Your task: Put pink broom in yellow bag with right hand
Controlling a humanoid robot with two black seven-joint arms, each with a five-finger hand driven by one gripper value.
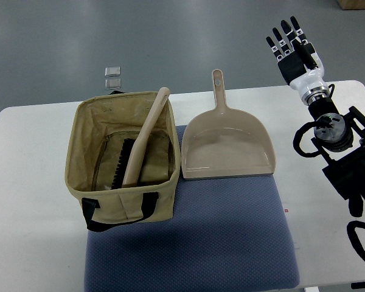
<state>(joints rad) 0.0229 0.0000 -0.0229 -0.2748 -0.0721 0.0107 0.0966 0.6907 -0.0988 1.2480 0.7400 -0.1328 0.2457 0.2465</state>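
Nearest us lies the blue mat [231, 237]. Our right hand [295, 48] is spread and empty; well to its left, the broom [143, 143] stands inside the bag [125, 201]. We judge the handle, leaning over the rim, could topple out if bumped.

Bag [125, 161] mouth open upward, but broom [141, 146] leans across it, handle tip over back rim; room inside left of handle, narrower on right. Dustpan [228, 143] just beside bag's right wall, little gap between. Blue mat [194, 237] bare in front of dustpan. White table [30, 201] bare left of bag and right of dustpan. Right hand [292, 45] beyond far right table edge, well apart from everything.
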